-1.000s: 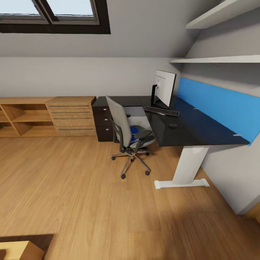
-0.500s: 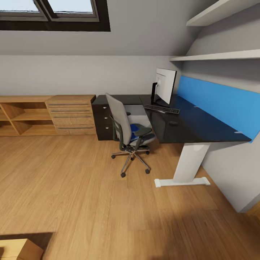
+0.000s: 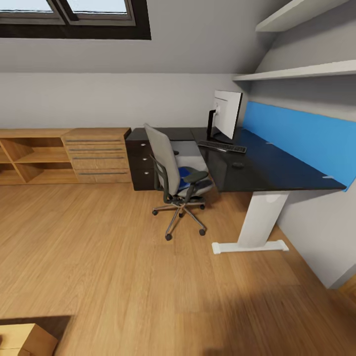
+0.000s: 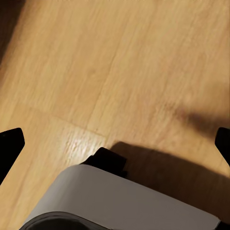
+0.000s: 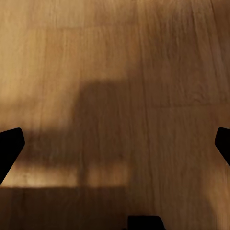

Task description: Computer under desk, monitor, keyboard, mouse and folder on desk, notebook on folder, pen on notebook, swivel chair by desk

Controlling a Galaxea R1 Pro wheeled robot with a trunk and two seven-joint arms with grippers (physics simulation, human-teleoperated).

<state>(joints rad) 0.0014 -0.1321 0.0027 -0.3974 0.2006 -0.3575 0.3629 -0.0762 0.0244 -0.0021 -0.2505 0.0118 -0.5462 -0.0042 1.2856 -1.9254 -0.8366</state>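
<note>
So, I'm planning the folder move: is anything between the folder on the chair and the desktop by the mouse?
The swivel chair's near armrest rises between the folder and the desk; beside the mouse nothing shows.

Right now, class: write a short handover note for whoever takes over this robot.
Left gripper and right gripper: both open, empty, over bare floor.
Monitor and keyboard are on the desk, the keyboard in front; a small dark thing, likely the mouse, lies nearer on the top.
Folder is on the chair, which stands at the desk.
Left: drive up, move folder to the desk; find and stack notebook and pen.
</note>
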